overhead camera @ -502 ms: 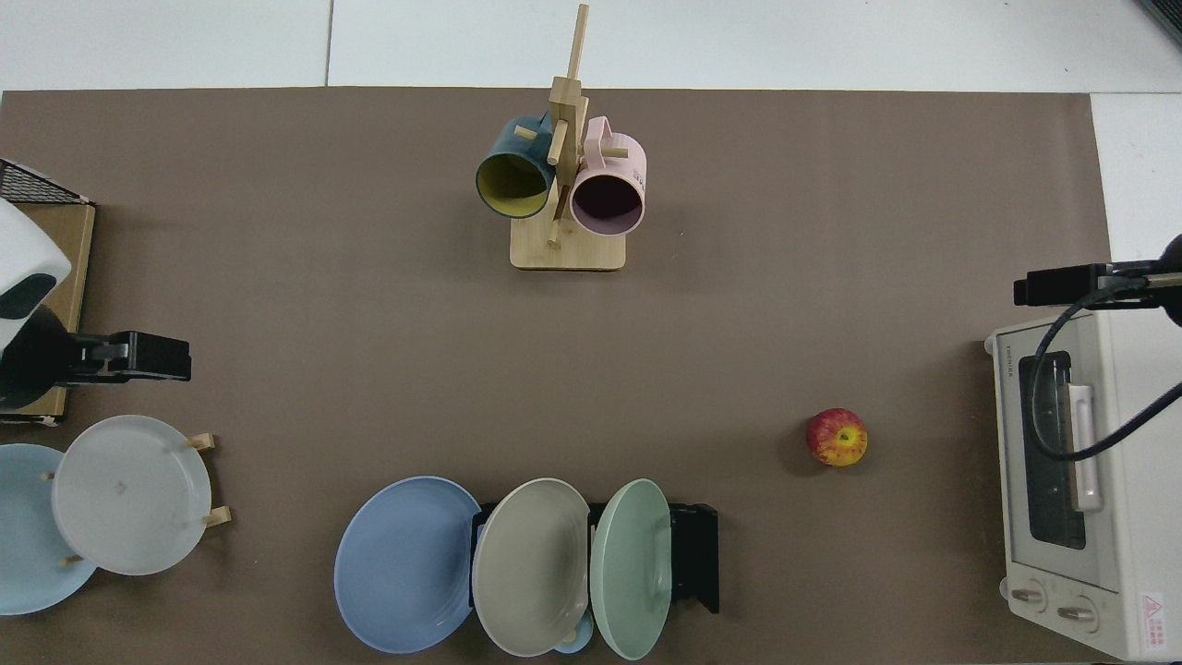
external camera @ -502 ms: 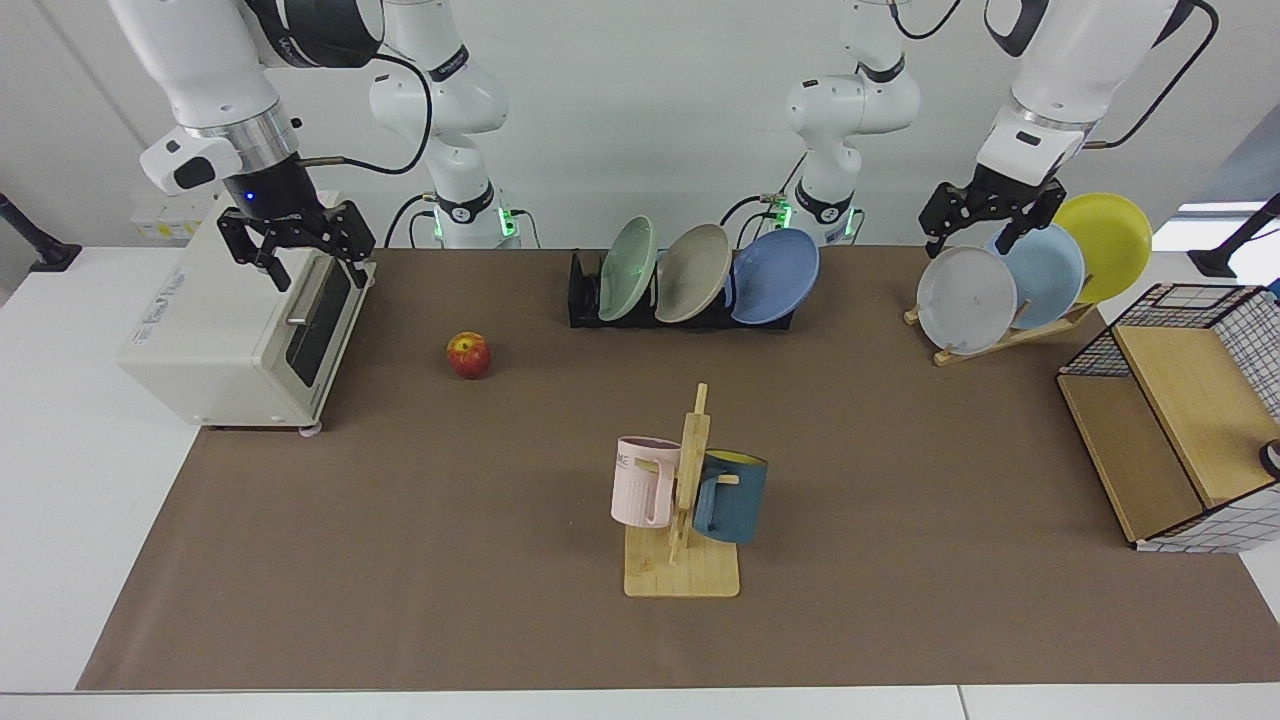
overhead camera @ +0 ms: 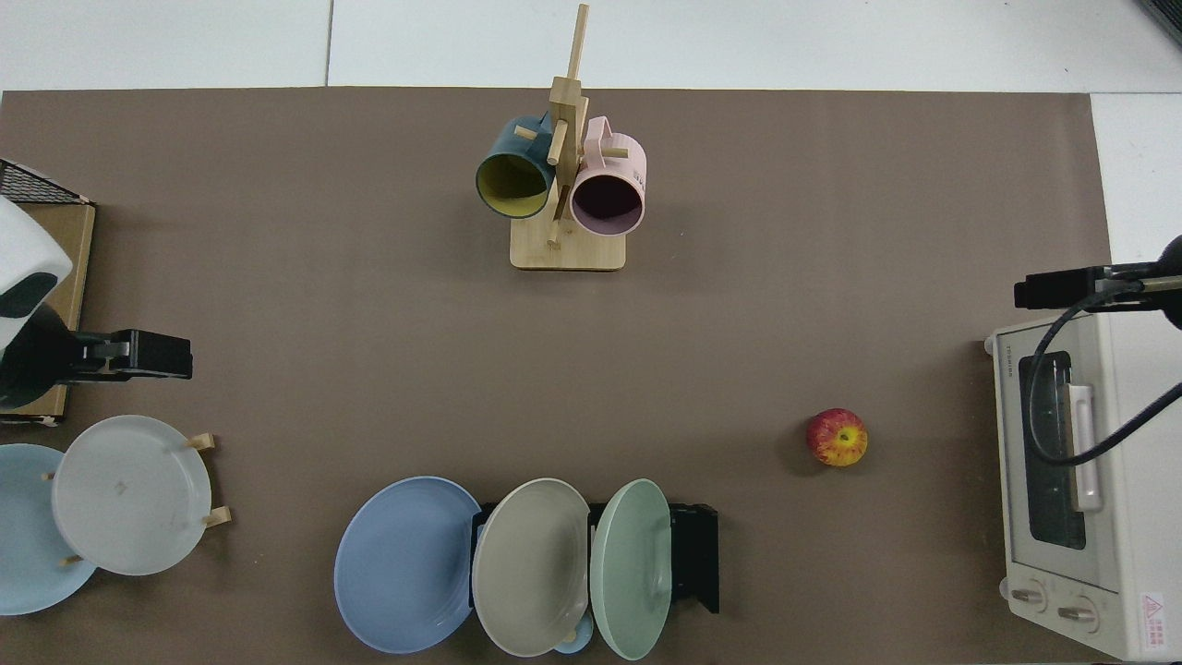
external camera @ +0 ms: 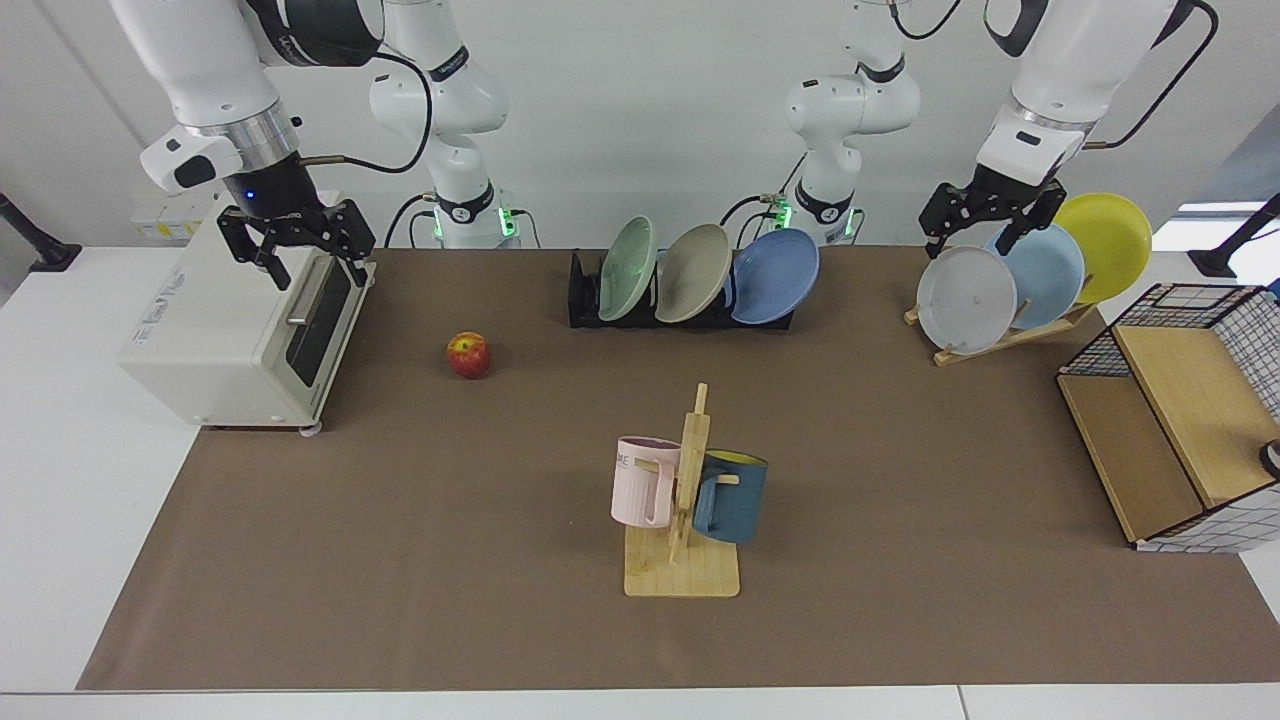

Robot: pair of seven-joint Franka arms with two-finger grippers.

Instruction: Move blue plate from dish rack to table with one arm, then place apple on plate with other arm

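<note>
I have not started yet. On my counter point(external camera: 900, 450), the black dish rack point(external camera: 585, 300) holds the blue plate point(external camera: 775, 276), round and leaning at the rack's end. The left end effector point(external camera: 990, 235) hangs above the wooden plate stand, fingers apart; the right end effector point(external camera: 297, 250) hangs over the toaster oven, fingers apart. The red-and-yellow apple point(external camera: 468, 355) sits alone on the mat.

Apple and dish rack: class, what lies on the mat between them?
Nothing. In the top view only bare brown mat of the table runs from the apple to the dish rack; the facing view agrees.
</note>
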